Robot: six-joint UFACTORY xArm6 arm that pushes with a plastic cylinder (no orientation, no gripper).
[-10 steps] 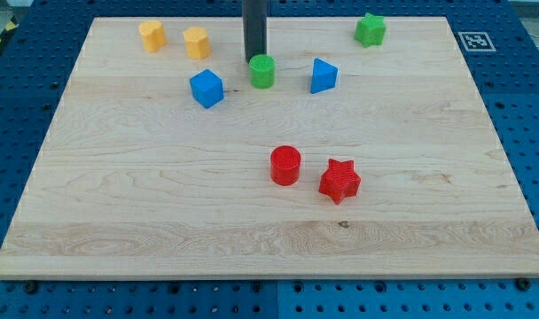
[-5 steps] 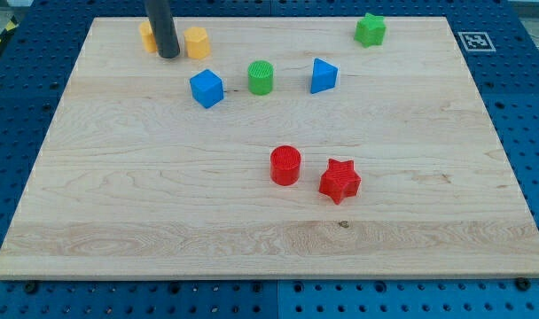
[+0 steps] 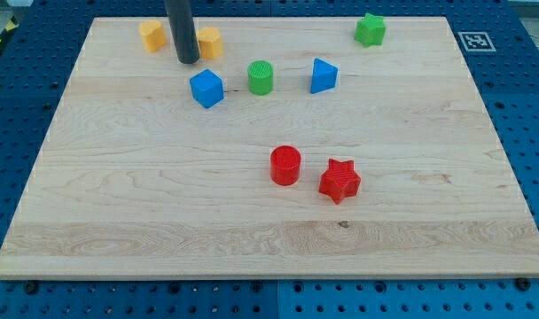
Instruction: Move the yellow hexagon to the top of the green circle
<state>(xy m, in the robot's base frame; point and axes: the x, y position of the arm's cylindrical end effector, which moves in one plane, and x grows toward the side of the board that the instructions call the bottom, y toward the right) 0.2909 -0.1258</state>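
Note:
The yellow hexagon sits near the view's top left, partly hidden by my rod. My tip rests on the board against the hexagon's left side, just above the blue cube. The green circle stands to the right of the blue cube, below and to the right of the hexagon. A second yellow block lies to the left of my rod.
A blue triangular block is to the right of the green circle. A green star sits at the view's top right. A red cylinder and a red star stand near the board's middle.
My tip went left from the green circle to between the two yellow blocks, then right and slightly down. The yellow hexagon has shifted a little to the right.

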